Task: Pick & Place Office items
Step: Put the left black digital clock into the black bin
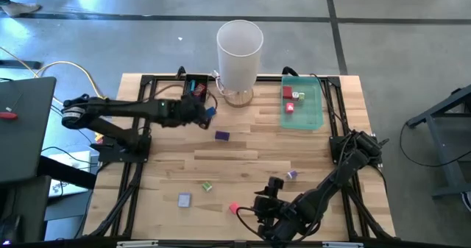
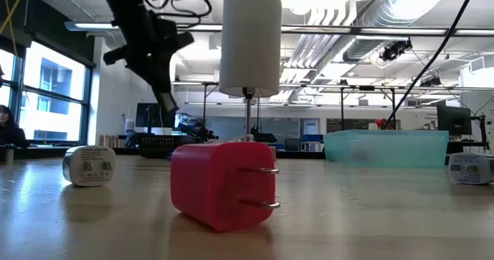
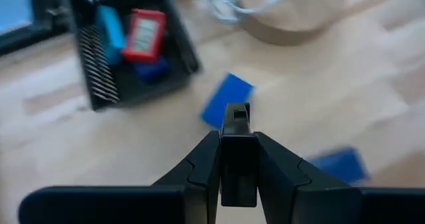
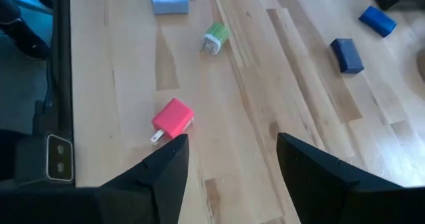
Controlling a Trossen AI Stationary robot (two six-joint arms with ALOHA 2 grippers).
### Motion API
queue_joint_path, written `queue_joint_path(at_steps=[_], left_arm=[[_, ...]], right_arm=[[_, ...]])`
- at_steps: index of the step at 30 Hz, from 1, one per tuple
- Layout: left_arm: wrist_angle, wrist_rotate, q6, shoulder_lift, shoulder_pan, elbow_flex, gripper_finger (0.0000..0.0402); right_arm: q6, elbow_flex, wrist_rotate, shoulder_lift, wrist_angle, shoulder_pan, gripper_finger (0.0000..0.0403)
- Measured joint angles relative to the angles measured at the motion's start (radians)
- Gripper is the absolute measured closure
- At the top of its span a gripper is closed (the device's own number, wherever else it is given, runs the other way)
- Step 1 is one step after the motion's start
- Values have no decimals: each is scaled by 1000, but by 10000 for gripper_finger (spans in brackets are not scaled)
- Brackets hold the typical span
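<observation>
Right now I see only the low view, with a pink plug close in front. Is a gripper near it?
Observer: Yes. The right gripper is open, close to the pink plug but not touching it.
Operator: And the arm at the upper left of my view?
Observer: That is the left gripper. It is closed on a dark thing, by a blue piece next to the black tray.
Operator: What lies in the green tray?
Observer: At least two red pieces lie in the green tray.
</observation>
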Motion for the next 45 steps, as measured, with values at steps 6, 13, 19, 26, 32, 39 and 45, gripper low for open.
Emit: queue_joint_path(at_steps=[6,13,19,26,32,39,45], left_arm=[[19,-18,93,1,167,0,332],[72,-7,163,16,349,0,332],[168,54,232,59,430,0,332],[243,-6,251,139,462,0,332],[309,4,252,230,502,0,332],[373,38,252,294,526,2,332],[400,39,252,300,526,2,333]], right_arm=[[-39,-41,40,0,7,-30,188],[-39,-115,19,1,5,-80,188],[-39,-149,9,1,10,-100,188],[-63,-156,9,1,21,-105,188],[-66,-156,11,1,22,-105,188],[-66,-156,14,1,22,-105,188],[-66,-156,14,1,26,-105,188]])
